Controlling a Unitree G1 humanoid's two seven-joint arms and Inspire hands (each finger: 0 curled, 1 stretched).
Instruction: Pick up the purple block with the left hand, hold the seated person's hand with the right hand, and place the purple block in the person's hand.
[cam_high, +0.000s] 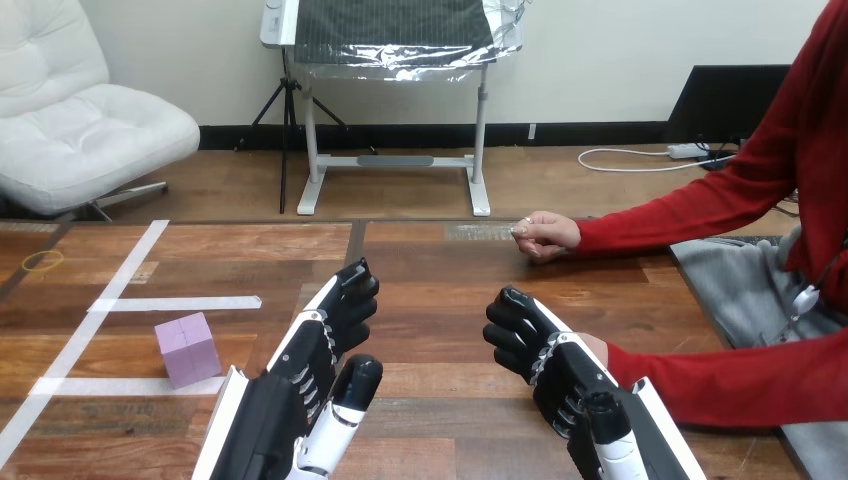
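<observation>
- Fingers of the left hand reach forward, loosely bent and close together, with the thumb apart below them. They pinch nothing and hang free above the table.
- Just left of that hand, near but apart from it, the purple block stands square on the table, ungripped, on a strip of white tape.
- Well right of the purple block, past the left hand, the right hand lies over the person's nearer hand. Only a sliver of that hand shows at its edge, with the red sleeve running off to the right. Whether the right hand grips it or merely covers it, I cannot tell.
- Far right of the block and farther up the table, the person's farther hand rests loosely closed on the wood.
- Step in hand, by my reading: the pick-up is not yet begun, while the right side looks at or close to its place.
- Next move calls for the left hand to swing left over the block, open wider and come down. The thumb should meet one side face and the fingers the opposite one, closing squarely, since a smooth cube could twist or skid.
- Containers: none stands by the block. The receiving place is the person's nearer hand, now covered, so its palm would have to lie bare and upward first.
</observation>
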